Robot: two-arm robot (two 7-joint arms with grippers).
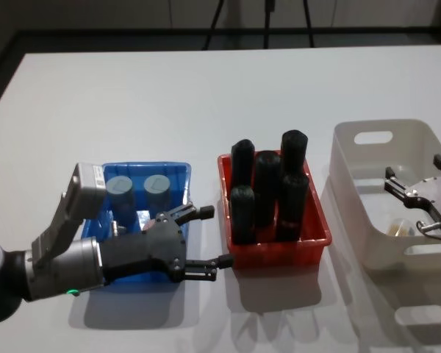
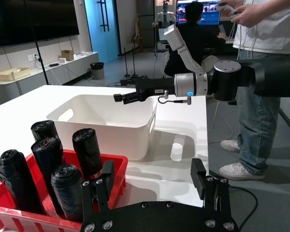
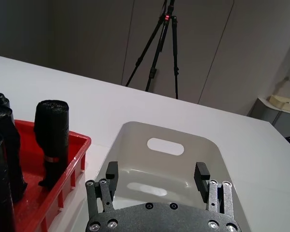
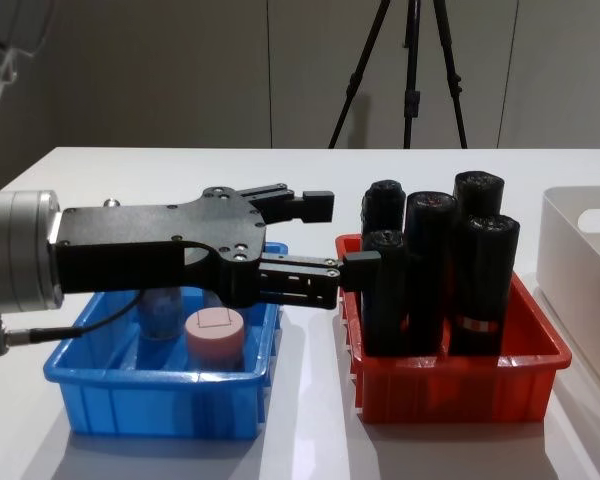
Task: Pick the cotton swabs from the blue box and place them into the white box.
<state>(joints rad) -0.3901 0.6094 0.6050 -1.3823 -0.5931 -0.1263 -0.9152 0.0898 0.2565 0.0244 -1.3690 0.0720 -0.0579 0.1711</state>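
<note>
L arm: the left end effector [image 1: 214,235] was matte black, an angular flat palm plate w/ silver screws [image 2: 102,225] round its edge and two slim fingers [image 4: 315,206] ending in blocky tips. Behind it came a silver-grey cylindrical wrist [image 4: 20,250] w/ a small green light [image 1: 72,292] on its underside and a thin black cable [image 4: 40,332] below. A pale grey boxy module [image 1: 88,184] sat above & behind the wrist.

R arm: the right end effector [image 3: 156,170] was the same build, w/ black plate, silver screw heads, square tips. Behind it were a silver collar [image 2: 191,84] w/ a blue-green lamp, a round black joint [image 2: 227,79] & a black forearm [image 2: 275,79]. A short wire loop w/ metal plug hung just under the collar. A white angular link [image 2: 181,46] stood behind.
</note>
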